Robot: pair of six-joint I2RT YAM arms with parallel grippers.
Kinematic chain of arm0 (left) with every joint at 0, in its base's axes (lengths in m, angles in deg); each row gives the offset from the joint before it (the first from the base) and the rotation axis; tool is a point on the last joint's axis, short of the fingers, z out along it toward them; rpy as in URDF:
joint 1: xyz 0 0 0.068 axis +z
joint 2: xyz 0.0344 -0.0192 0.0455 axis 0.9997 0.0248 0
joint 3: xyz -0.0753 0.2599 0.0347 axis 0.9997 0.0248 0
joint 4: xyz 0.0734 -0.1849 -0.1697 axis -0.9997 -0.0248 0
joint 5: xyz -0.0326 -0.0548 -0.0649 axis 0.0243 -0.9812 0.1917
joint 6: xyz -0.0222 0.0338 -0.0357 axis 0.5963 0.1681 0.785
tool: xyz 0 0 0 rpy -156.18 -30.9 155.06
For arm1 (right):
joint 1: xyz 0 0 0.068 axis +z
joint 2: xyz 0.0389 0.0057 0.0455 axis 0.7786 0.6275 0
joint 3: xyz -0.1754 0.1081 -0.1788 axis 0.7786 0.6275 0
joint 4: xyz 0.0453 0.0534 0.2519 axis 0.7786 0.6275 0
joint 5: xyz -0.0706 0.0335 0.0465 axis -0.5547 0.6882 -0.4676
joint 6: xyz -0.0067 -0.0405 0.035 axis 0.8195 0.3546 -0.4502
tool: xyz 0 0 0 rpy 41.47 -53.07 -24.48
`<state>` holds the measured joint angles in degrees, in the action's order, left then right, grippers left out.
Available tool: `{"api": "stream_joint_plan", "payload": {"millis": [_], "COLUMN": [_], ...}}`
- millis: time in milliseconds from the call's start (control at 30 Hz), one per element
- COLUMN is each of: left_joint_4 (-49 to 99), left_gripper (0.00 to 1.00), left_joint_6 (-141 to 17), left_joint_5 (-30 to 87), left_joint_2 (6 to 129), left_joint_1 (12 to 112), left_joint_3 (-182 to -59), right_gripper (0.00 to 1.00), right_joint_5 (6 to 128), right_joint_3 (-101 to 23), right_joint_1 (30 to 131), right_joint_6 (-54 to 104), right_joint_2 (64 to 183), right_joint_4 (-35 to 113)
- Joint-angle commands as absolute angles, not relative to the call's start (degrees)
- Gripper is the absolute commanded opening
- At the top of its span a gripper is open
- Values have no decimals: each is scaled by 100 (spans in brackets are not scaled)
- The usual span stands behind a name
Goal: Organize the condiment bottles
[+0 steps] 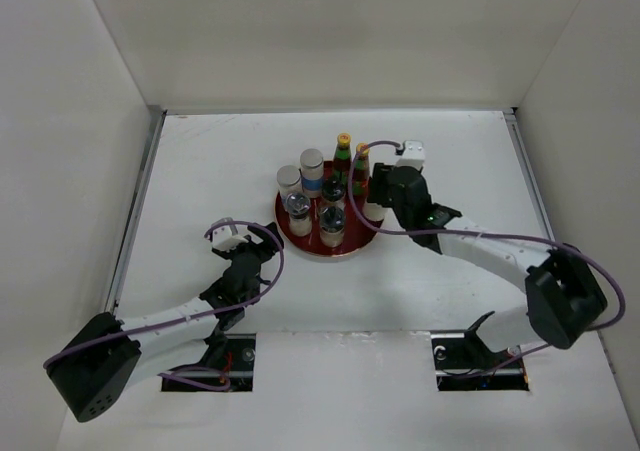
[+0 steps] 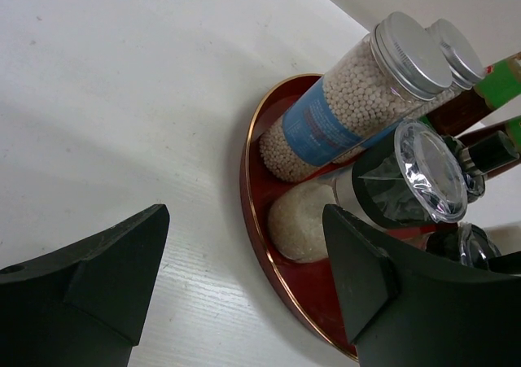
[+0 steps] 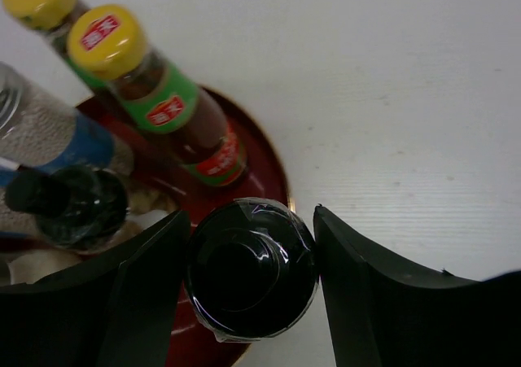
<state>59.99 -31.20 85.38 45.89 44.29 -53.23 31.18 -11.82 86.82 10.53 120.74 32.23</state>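
A white table [image 1: 200,171], boxed in by plain white walls [image 1: 300,31], carries a round red tray [image 1: 345,253] at mid-width, nearer the far edge. The condiment bottles [image 1: 313,171] stand crowded on it. The right gripper [image 3: 251,237] clamps a black-capped shaker [image 3: 248,277] at the tray's right rim (its body hidden beneath the cap). The left gripper [image 2: 244,277] gapes empty beside the tray's near-left rim, and its view cuts off several bottles.

Glossy red tray [image 2: 254,212] — ribbed metal bottle lid [image 2: 411,54], matt table [image 2: 122,82].
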Motion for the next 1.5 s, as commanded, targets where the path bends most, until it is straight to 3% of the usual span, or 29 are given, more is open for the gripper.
{"api": "stream_joint_plan", "payload": {"millis": [0,333,567,733,1033,1233,1467], "left_joint_4": [6264,6264,6264,6264,5448,3342,1300], "left_gripper": [76,76,85,100,100,100,100], "left_joint_6": [-3164,-3173,-3243,-3419,-3622,-3333,-2348], "left_joint_5": [8496,8496,8374,8145,8180,7768,7162], "left_joint_2": [4526,4518,4351,4114,3595,3594,3884], "left_joint_1": [4433,4459,4503,4731,4890,4959,5680], "left_joint_3": [-5534,-5516,-5498,-5481,-5744,-6840,-7677], "right_gripper": [58,61,100,100,100,100,100], "right_joint_5": [3301,3179,2845,2222,1992,1817,1832], "right_joint_3": [-1718,-2149,-1974,-1272,-471,222,1015], "right_joint_1": [8914,9257,9416,9381,9161,9065,7932], "right_joint_6": [867,954,1218,1253,1130,1042,33], "right_joint_2": [12541,13483,13098,12131,11611,11577,10706], "right_joint_4": [2388,2221,2230,1905,1755,1123,1034]}}
